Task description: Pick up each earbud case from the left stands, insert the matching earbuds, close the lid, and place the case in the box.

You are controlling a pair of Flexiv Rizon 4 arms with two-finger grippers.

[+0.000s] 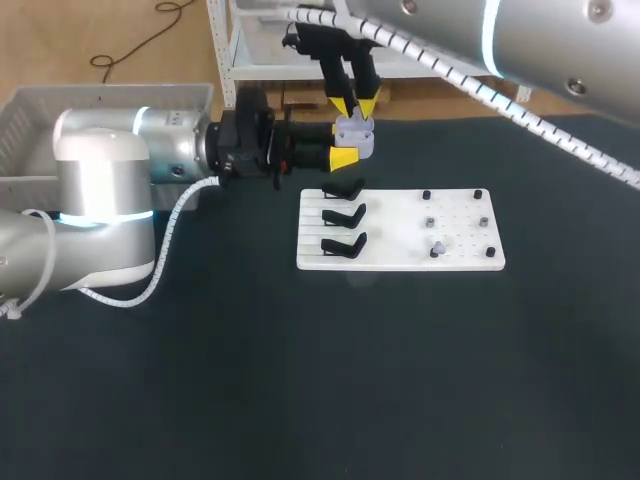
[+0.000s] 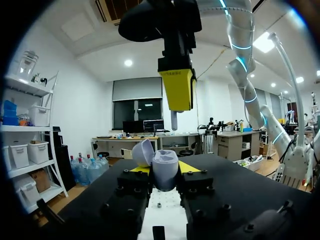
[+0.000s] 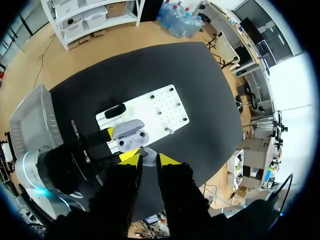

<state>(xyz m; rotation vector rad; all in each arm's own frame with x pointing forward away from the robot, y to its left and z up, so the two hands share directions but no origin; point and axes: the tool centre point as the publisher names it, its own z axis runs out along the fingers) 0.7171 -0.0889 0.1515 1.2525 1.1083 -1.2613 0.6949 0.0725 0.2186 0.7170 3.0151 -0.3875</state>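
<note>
In the left hand (image 2: 164, 170), the open case (image 2: 165, 166) faces upward.

- The table (image 1: 300, 400) is covered to its edges with matte black cloth.
- Past its far edge lies a light wooden floor (image 1: 60, 30), crossed by a thin dark cable (image 1: 128, 47).
- A white metal shelf unit (image 1: 232, 50) stands on that floor, off the far left corner.
- The white wall (image 2: 85, 110) meets a white ceiling with a lit round lamp (image 2: 128, 63).
- A dark window (image 2: 136, 107) sits behind a row of desks (image 2: 125, 141).
</note>
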